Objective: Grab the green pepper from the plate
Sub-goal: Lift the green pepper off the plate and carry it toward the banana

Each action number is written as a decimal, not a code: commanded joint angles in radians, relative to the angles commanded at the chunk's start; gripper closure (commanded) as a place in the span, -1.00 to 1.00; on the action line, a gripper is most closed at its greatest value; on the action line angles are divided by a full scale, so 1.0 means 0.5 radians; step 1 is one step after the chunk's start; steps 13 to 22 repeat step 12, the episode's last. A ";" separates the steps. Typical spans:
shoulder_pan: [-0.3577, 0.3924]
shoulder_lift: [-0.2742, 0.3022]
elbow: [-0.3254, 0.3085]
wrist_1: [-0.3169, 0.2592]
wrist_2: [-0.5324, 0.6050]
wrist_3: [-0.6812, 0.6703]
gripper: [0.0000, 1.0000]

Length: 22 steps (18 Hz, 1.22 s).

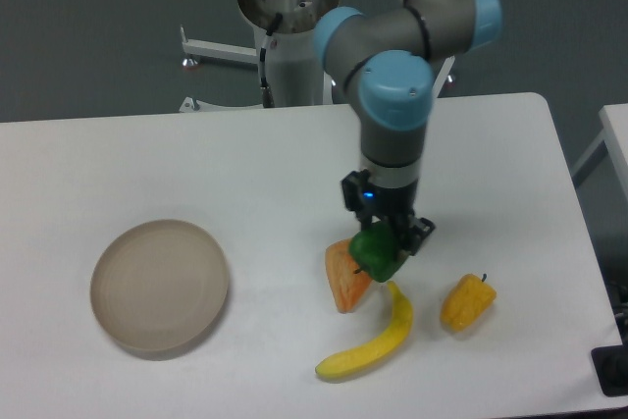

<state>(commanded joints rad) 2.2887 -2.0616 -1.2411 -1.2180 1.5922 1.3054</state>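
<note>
Green pepper [377, 252] gripped in hand [385, 241]

Glossy green pepper [378, 251]; matte beige plate [160, 287].

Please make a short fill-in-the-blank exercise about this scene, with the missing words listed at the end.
1. The gripper holds the ____ pepper.
2. The plate at the left has ____ on it.
3. The banana lies between the orange wedge and the ____ pepper.
4. The held pepper hangs in front of the orange ____.

Missing words: green; nothing; yellow; wedge
</note>
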 joint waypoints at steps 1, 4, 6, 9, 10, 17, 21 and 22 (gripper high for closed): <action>0.000 -0.009 0.015 0.000 0.000 0.003 0.13; 0.000 -0.022 0.025 0.000 0.000 0.003 0.13; 0.000 -0.022 0.022 0.000 0.003 0.003 0.13; 0.000 -0.022 0.019 0.000 0.003 0.000 0.13; 0.000 -0.022 0.022 0.000 0.003 0.000 0.13; 0.000 -0.022 0.022 0.003 0.003 0.000 0.13; 0.000 -0.022 0.022 0.003 0.003 0.000 0.13; 0.000 -0.022 0.022 0.003 0.003 0.000 0.13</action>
